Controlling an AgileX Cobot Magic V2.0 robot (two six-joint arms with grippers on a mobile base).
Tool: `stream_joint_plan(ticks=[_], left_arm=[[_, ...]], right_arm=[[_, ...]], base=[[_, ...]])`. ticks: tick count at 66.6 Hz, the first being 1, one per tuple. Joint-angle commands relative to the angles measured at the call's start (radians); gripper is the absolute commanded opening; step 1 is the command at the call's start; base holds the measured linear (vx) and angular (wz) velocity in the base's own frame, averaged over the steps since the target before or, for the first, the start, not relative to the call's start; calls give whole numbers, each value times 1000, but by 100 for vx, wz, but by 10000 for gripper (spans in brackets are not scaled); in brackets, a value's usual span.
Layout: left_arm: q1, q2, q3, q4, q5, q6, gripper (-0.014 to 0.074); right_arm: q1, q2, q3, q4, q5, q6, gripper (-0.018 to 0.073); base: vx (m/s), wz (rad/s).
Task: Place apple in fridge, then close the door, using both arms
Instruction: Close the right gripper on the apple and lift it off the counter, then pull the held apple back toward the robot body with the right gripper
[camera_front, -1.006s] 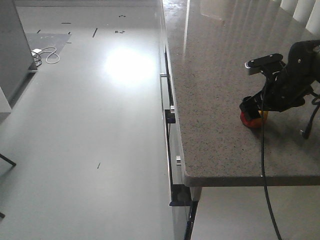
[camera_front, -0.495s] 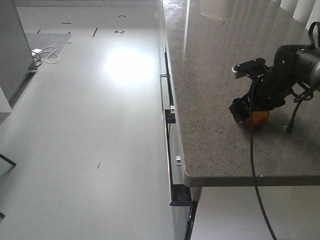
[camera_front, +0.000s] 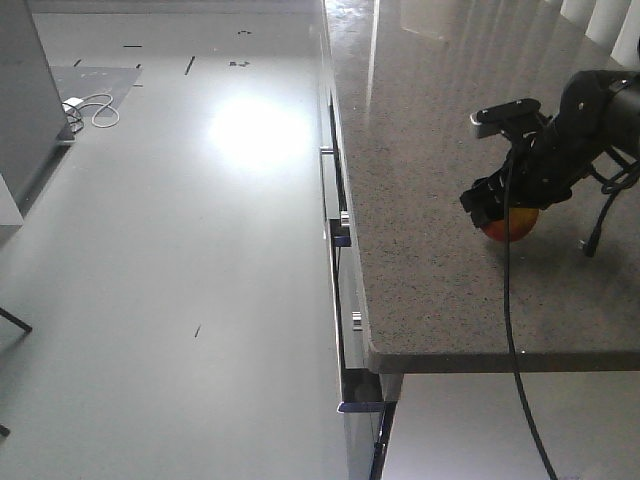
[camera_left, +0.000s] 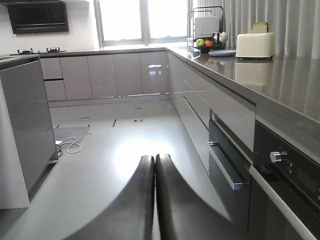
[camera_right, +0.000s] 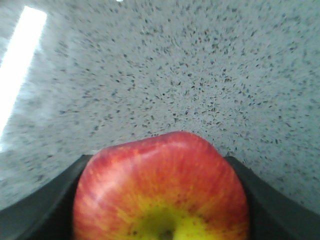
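The red apple (camera_front: 512, 226) with a yellow patch round its stem dimple (camera_right: 160, 192) sits between the black fingers of my right gripper (camera_front: 500, 212), which is shut on it low over the speckled grey countertop (camera_front: 430, 270). In the right wrist view the right gripper (camera_right: 157, 162) flanks the apple on both sides. I cannot tell whether the apple touches the stone. My left gripper (camera_left: 154, 160) is shut and empty, hanging over the floor. The dark grey fridge (camera_left: 25, 125) stands at the far left; its door and inside cannot be made out.
The counter's front edge (camera_front: 500, 358) and left edge (camera_front: 345, 200) lie near the apple, with drawer handles (camera_front: 342, 218) below. A white cable (camera_front: 92, 108) lies on the floor. A toaster (camera_left: 255, 45) and a fruit bowl (camera_left: 206, 44) stand far along the counter.
The right arm shifted left a little and closed its jaws on the apple. The apple now sits a bit higher in view.
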Motion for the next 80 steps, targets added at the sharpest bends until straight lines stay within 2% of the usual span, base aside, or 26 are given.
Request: stream_joint_plan(ticks=[1, 13, 24, 51, 80], left_arm=[[1, -15, -17, -8, -75, 1, -6], [1, -15, -17, -8, -75, 1, -6], [1, -15, -17, -8, -75, 1, -6], [1, -15, -17, -8, -75, 1, -6], [1, -15, -17, -8, -75, 1, -6]], right_arm=[[-7, -109, -30, 20, -1, 7, 130], [-3, -202, -6, 170, 35, -6, 86], [17, -312, 124, 268, 4, -58, 84], [34, -617, 545, 347, -141, -61, 83], [33, -984, 904, 432, -138, -99, 83]], base=[[0, 0], [0, 0], [0, 0], [0, 0], [0, 0]])
